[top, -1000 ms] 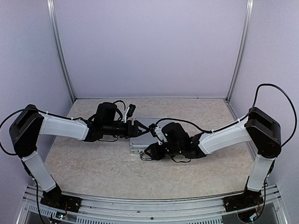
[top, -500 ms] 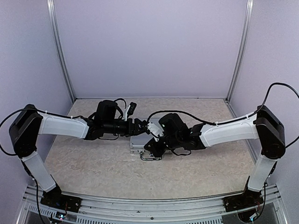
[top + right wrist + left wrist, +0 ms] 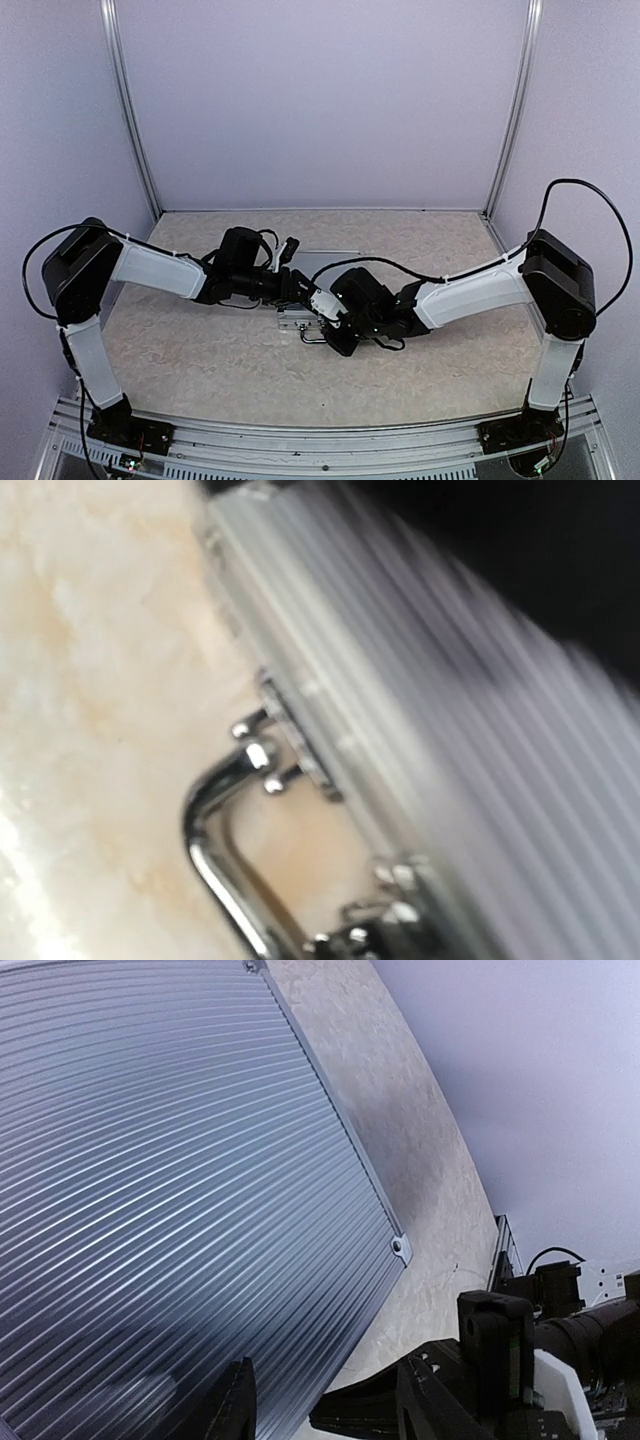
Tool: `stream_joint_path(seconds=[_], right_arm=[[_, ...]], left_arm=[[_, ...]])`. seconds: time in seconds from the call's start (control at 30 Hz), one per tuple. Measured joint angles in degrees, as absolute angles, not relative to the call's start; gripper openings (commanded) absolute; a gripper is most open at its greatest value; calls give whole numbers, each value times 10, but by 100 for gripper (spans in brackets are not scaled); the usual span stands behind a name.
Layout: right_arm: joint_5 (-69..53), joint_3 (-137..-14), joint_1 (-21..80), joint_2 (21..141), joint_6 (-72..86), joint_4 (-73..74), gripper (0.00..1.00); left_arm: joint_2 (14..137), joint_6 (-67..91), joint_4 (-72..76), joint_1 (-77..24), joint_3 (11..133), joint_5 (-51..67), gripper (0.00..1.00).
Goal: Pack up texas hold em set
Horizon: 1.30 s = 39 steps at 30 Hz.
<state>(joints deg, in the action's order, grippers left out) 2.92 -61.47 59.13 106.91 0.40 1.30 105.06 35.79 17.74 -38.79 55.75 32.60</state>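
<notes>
The silver ribbed case (image 3: 326,262) lies closed in the middle of the table, its chrome handle (image 3: 311,338) on the near side. Cards, chips, discs and marker are hidden. My left gripper (image 3: 298,288) reaches in from the left over the lid. In the left wrist view its fingers (image 3: 236,1408) stand apart, empty, above the lid (image 3: 180,1160) near its corner. My right gripper (image 3: 338,336) hangs at the case's front edge by the handle. The blurred right wrist view shows the case front (image 3: 450,730) and handle (image 3: 215,850) close up, but not its fingers.
The beige marbled table top (image 3: 200,350) is closed in by lilac walls and metal posts (image 3: 130,110). The right arm's black wrist (image 3: 500,1340) shows close beside my left fingers. The two arms crowd together over the case.
My right gripper has turned and dipped a little at the case's front edge by the handle. My left arm has sunk a little lower over the lid. The case stays closed.
</notes>
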Motion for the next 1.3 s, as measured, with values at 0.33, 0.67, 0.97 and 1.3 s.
stream_joint_path(seconds=[0.33,0.67,0.97,1.3], right_arm=[[57,-613,613,1100,-36,4,0],[63,-613,618,1103,-41,4,0],[76,-612,618,1085,-55,4,0],[137,-633,618,1120,-66,7,0]], left_arm=[[1069,372,199,-385,575,338,42],[1074,373,205,-386,576,343,41],[1080,373,205,-386,576,343,41],[1083,373,205,-386,576,343,41]])
